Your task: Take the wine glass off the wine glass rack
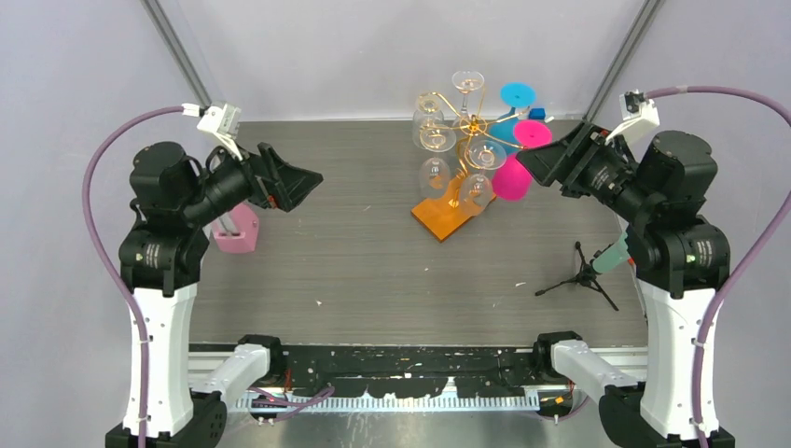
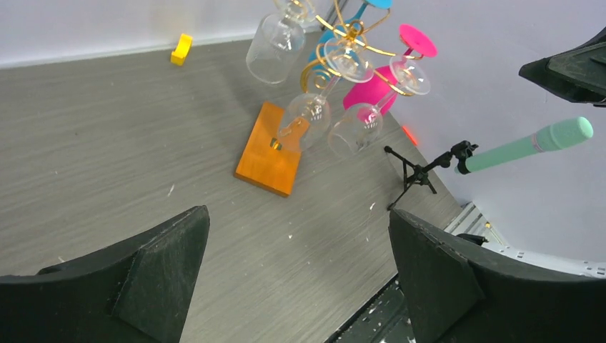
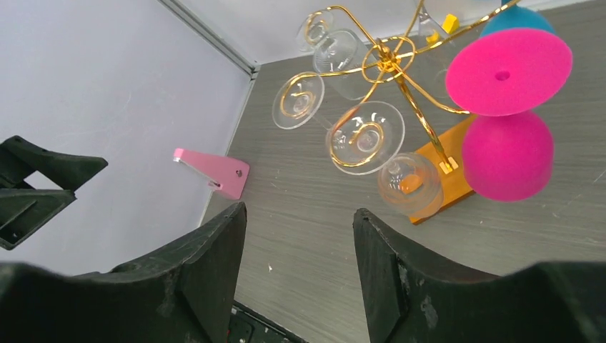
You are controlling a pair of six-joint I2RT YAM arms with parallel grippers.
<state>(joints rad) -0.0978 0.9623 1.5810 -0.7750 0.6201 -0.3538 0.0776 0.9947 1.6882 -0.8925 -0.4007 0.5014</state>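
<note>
The wine glass rack (image 1: 472, 124) is a gold wire tree on an orange base (image 1: 446, 217) at the table's back middle. Several clear wine glasses (image 1: 437, 138) hang upside down on it, along with a pink glass (image 1: 512, 178) and a blue one (image 1: 516, 95). My right gripper (image 1: 534, 161) is open and empty, just right of the pink glass, apart from it. In the right wrist view my gripper (image 3: 299, 209) faces the rack (image 3: 389, 61) and the pink glass (image 3: 507, 153). My left gripper (image 1: 306, 191) is open and empty, well left of the rack. It (image 2: 298, 211) sees the rack (image 2: 348, 43) ahead.
A pink block (image 1: 235, 229) stands at the left beside my left arm. A small black tripod (image 1: 586, 275) with a teal handle stands at the right front. A small blue block (image 1: 536, 114) and a yellow piece (image 2: 181, 48) lie at the back edge.
</note>
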